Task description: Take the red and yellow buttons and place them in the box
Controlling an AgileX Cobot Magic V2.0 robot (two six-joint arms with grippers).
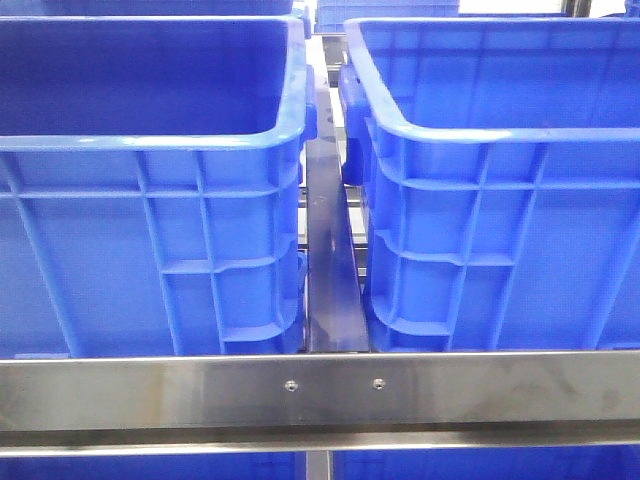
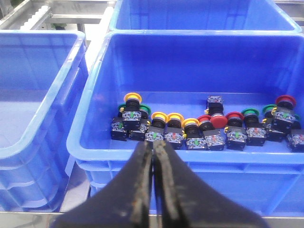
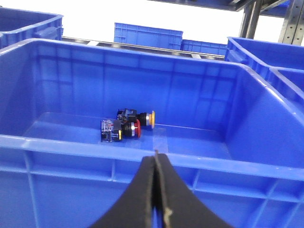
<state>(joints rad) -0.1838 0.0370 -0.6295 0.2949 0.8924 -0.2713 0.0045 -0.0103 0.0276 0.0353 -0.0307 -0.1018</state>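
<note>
From the front, two big blue crates stand side by side, the left crate [image 1: 150, 200] and the right crate [image 1: 500, 200], with a dark rail [image 1: 330, 270] running between them and a steel bar [image 1: 320, 395] with two screw heads crossing in front. Neither arm shows from here, and no contents can be seen over the rims.

The left end effector [image 2: 153, 156] hangs just outside the near wall of a full crate [image 2: 190, 152], its two black fingers pressed together with nothing between them. Inside lies a row of push buttons: yellow-capped ones [image 2: 164, 118] toward nine o'clock, red-capped ones [image 2: 218, 120] about the middle, green-capped ones [image 2: 250, 113] mixed in toward three o'clock. Their small labels are too tiny to read.

The right end effector [image 3: 156, 164] is likewise closed and empty, poised at the near rim of a nearly bare box [image 3: 142, 152]. On its floor lie two buttons touching each other, a red one [image 3: 121, 130] and a yellow one [image 3: 140, 117] just behind it. No brand or writing is legible anywhere.
</note>
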